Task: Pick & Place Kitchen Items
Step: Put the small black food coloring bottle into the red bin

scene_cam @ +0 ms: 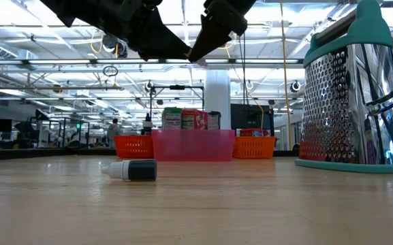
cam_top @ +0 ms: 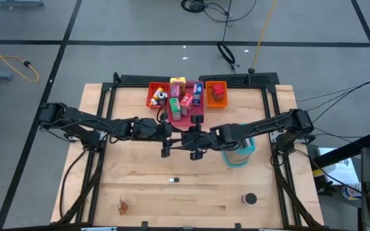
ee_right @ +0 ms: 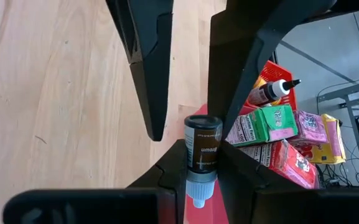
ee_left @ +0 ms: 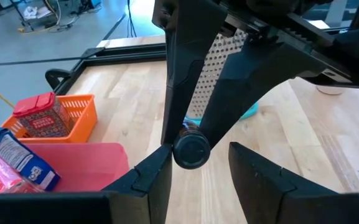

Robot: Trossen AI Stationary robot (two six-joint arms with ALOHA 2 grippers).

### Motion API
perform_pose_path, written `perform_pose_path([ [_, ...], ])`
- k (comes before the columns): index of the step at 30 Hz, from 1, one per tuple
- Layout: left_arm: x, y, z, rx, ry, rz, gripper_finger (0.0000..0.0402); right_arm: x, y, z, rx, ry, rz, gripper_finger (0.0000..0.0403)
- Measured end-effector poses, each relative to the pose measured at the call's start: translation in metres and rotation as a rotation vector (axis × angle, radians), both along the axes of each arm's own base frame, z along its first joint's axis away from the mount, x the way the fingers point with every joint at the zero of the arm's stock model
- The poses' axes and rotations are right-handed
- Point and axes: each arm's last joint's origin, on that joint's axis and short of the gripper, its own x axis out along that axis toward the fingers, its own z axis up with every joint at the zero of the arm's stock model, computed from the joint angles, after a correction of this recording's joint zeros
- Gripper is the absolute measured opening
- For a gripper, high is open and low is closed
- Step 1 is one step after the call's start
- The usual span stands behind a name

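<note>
**A:** What surrounds the two arms meeting over mid-table?

**B:** Behind them a pink tray point(cam_top: 196, 119) holds green and pink food boxes point(ee_right: 261, 124), flanked by a red tray point(cam_top: 152, 94) and an orange tray point(cam_top: 216, 101) with a red-lidded jar point(ee_left: 41, 115). A metal grater point(scene_cam: 349, 95) on a teal base stands just right of the grippers. Nearer the front lie a tiny bottle point(cam_top: 174, 180) on its side and a dark round can point(cam_top: 249, 199).

**A:** And the item in hand?

**B:** The right gripper point(ee_right: 201, 168) is clamped on a small dark bottle point(ee_right: 203, 150) with a pale blue nozzle (label possibly reading "Brown"), above the pink tray's edge. The left gripper point(ee_left: 195, 165), fingers apart, faces it, the bottle's round base between them.
</note>
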Motion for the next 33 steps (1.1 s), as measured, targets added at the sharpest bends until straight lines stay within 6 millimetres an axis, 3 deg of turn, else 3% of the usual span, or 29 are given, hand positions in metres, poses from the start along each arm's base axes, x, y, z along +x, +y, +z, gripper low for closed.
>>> perform_pose_path([
  [4, 0.0002, 0.0002, 0.0005, 0.0, -0.007, 0.004, 0.0127, -0.0001, 0.0001, 0.0002, 0.0, 0.0, 0.001, 0.0059],
  [10, 0.0, -0.0001, -0.0003, -0.003, -0.002, 0.0, 0.0033, -0.0004, 0.0008, -0.0001, 0.042, 0.004, 0.019, 0.0059],
  [23, 0.0001, 0.0001, -0.0003, -0.024, -0.007, 0.019, 0.0025, -0.0004, 0.0009, -0.0001, 0.047, 0.003, 0.019, 0.006],
  [33, 0.0001, -0.0025, -0.0001, -0.024, -0.01, 0.051, 0.0016, -0.0024, 0.0007, -0.0016, 0.04, 0.034, 0.021, 0.0123],
])
